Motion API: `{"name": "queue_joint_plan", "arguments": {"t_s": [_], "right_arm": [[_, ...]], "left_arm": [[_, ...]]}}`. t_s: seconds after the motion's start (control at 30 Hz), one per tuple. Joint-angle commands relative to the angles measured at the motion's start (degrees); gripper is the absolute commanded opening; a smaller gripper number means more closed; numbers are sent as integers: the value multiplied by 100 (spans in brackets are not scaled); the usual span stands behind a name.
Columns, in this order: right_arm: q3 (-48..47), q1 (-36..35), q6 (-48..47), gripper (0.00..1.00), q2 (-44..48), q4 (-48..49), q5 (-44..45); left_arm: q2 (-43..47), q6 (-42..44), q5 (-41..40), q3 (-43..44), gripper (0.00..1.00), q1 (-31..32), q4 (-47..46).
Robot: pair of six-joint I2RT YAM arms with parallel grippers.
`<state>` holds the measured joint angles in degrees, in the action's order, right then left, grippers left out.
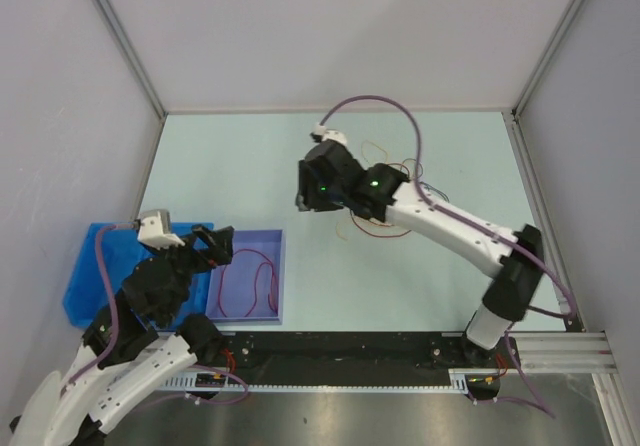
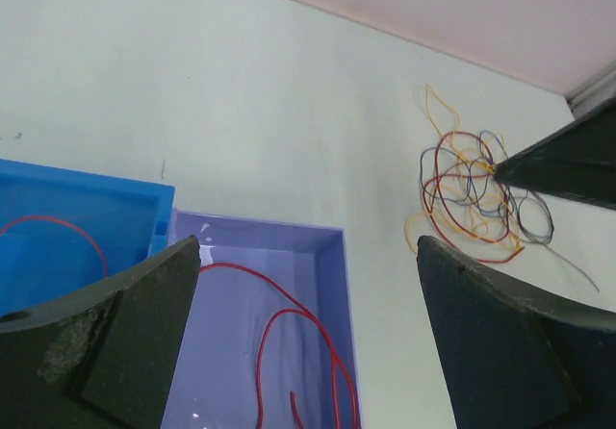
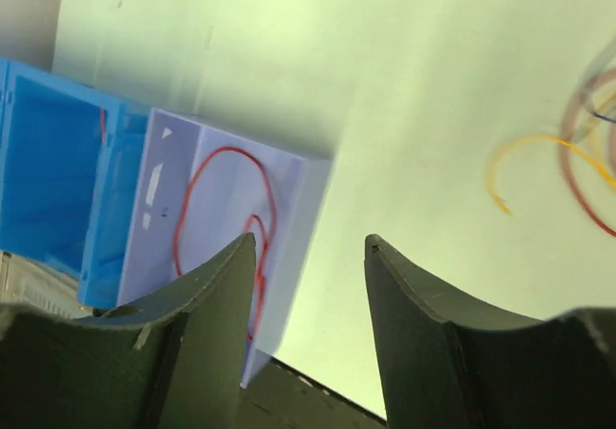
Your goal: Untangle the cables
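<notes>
1. While the right gripper [image 3: 310,246] hangs over the table [image 2: 241,92] just beside the tangle [image 2: 472,193], its jaws stand partly apart with nothing between them (only bare surface shows in the gap).
2. Left gripper [image 2: 308,246]: jaws spread wide and empty, poised above the purple tray [image 2: 260,227] at roughly 8 o'clock from the table's centre.
3. Location of the cables: the tangle lies at about 1 o'clock from centre in the overhead view, largely hidden under the right forearm. Red, yellow, blue and dark strands cross one another there. One red cable [image 2: 327,338] lies in the purple tray. Another red cable [image 2: 58,220] shows in the blue tray [image 2: 96,181], which touches the purple tray at its 9 o'clock side.
4. Judgement: the step in hand appears to be taking the next strand from the tangle with the right gripper.
5. Recommended: choose an outlying loop, such as the yellow strand [image 3: 525,145] projecting at the tangle's edge, rather than the crowded middle. Close on that one strand alone.
6. Recommended: lift slowly and draw towards 8 o'clock, watching whether the rest drags along. If the whole bundle rises, the left gripper, now well apart from it, would need to come across and pin it.
7. Reservation: the right wrist view of the strands is blurred, so which strand lies over which cannot be told.
</notes>
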<state>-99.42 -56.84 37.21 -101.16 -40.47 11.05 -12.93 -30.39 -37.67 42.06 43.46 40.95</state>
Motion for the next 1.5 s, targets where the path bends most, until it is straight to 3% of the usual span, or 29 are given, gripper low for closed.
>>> {"name": "queue_joint_plan", "arguments": {"t_s": [0.0, 0.2, 0.4, 0.77, 1.1, 1.47], "right_arm": [[1352, 269, 22, 54, 1080, 284, 319], [2662, 525, 286, 54, 1880, 198, 476], [3286, 990, 708, 56, 2319, -233, 776], [4316, 2737, 454, 57, 2813, 469, -348], [4721, 3977, 67, 57, 2874, 795, -1271], [4941, 4427, -109, 56, 2927, 865, -1623]], "left_arm": [[-630, 78, 690, 56, 100, -40, -306], [-1808, -37, 1752, 83, 97, -31, -1044], [-3126, -63, 2368, 249, 93, 13, -1791], [-5543, 103, 2475, 1066, 92, 724, -2776], [-7908, 499, 2862, 2629, 91, 1068, -3181], [-9605, 851, 3029, 3905, 84, 1252, -3049]]}}
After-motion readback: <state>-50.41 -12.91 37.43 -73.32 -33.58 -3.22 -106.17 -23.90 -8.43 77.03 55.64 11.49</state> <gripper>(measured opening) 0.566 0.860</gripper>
